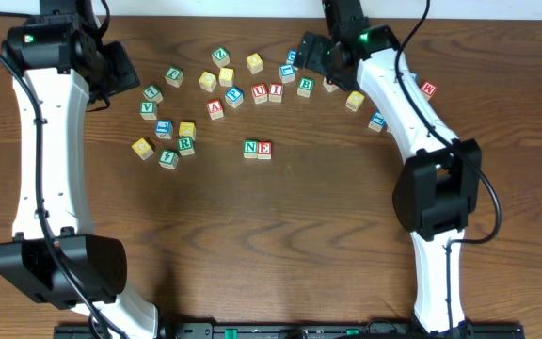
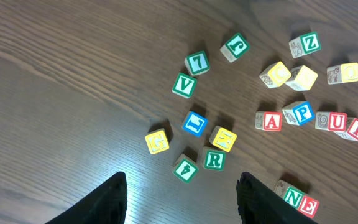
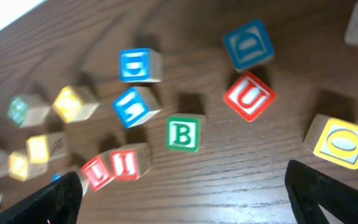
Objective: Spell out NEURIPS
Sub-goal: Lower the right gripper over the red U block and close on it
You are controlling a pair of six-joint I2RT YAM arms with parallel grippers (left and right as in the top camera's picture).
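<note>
**N-E laid; U due next**

Overhead: N (image 1: 250, 148) and E (image 1: 264, 149) sit touching, centre frame.
Left wrist: left gripper (image 2: 182, 186) part-open, empty; pair at its 4 o'clock.
Right wrist: right gripper (image 3: 182, 174) wide open, empty. Red U (image 3: 249, 95) at 1 o'clock is judged the next pick.

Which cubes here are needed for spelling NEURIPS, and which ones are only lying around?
Needed: N cube, E cube, U cube, I cube, R cube, P cube.
Lying about: A cube, V cube, B cube.
</note>
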